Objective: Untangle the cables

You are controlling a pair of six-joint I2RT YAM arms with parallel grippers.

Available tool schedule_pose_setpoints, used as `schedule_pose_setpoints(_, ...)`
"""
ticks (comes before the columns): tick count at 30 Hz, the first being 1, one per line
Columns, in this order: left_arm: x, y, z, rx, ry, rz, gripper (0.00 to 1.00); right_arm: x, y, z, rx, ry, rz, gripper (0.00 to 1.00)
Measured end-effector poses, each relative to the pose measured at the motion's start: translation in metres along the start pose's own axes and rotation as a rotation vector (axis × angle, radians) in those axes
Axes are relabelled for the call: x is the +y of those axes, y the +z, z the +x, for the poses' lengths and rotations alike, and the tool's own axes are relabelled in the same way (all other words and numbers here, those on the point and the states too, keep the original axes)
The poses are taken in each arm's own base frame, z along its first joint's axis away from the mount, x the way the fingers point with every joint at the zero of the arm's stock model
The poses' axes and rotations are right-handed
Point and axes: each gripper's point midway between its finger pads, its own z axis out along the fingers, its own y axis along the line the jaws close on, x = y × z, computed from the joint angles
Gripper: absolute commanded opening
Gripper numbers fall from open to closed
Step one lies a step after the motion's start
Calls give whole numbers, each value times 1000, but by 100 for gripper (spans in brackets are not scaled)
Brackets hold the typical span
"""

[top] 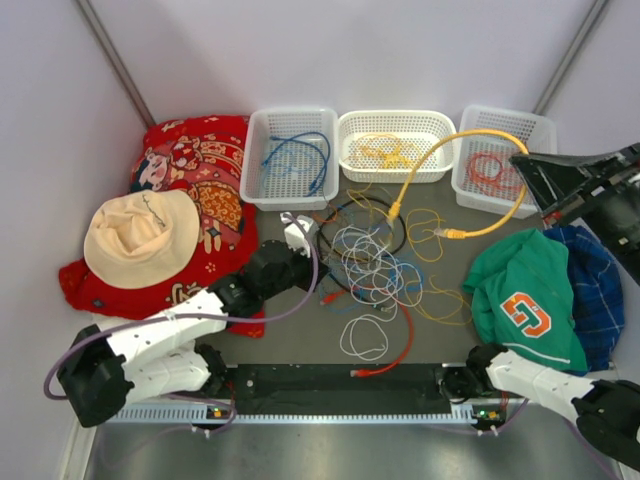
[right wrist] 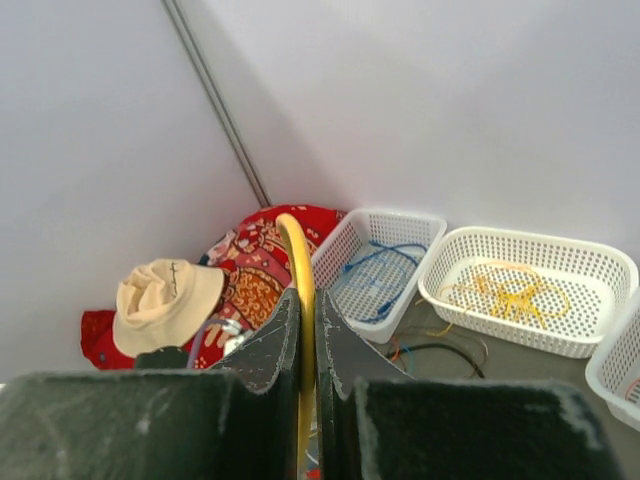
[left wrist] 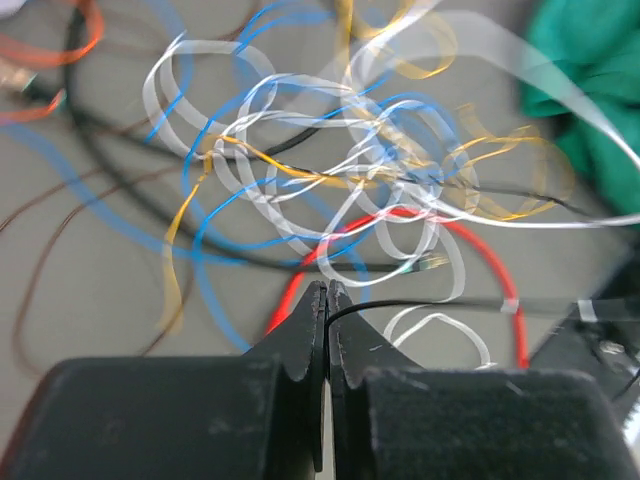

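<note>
A tangle of thin cables (top: 375,265) in white, blue, yellow, black and red lies on the grey table centre. It fills the left wrist view (left wrist: 340,170). My left gripper (top: 305,232) (left wrist: 327,290) is at the tangle's left edge, shut on a thin black wire (left wrist: 450,303) that runs off to the right. My right gripper (top: 522,160) (right wrist: 306,295) is raised at the far right, shut on a thick yellow cable (top: 430,160) (right wrist: 295,240). That cable arcs over the baskets, and its plug ends hang near the tangle.
Three white baskets stand at the back. The left one (top: 255,150) holds blue cables, the middle one (top: 395,117) yellow, the right one (top: 500,112) red-orange. A red patterned cloth (top: 190,170) and cream hat (top: 140,235) lie left. A green shirt (top: 520,290) lies right.
</note>
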Motion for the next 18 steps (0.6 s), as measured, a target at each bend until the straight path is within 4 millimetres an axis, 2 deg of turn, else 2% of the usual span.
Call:
schedule_pose_setpoints(4,18,8,19,108,-20,-109,0,2,-9,-14,-45,3,-8,0)
schedule_pose_setpoints(8,31,11,48,241,-40,-179,0,2,-13,-15,-52,3,-6,0)
schedule_pose_setpoints(11,37,6,57,275,-46,-210,0,1,-13,-16,-54,4,1,0)
schedule_pose_setpoints(14,39,1,55,273,-45,-226,3,-1,-14,-17,-60,3,9,0)
schedule_pose_setpoints(15,40,-1,54,267,-43,-233,33,-2,-15,-17,-63,3,13,0)
schedule_pose_setpoints(18,39,-10,42,229,-37,-236,68,-5,-16,-15,-65,3,26,0)
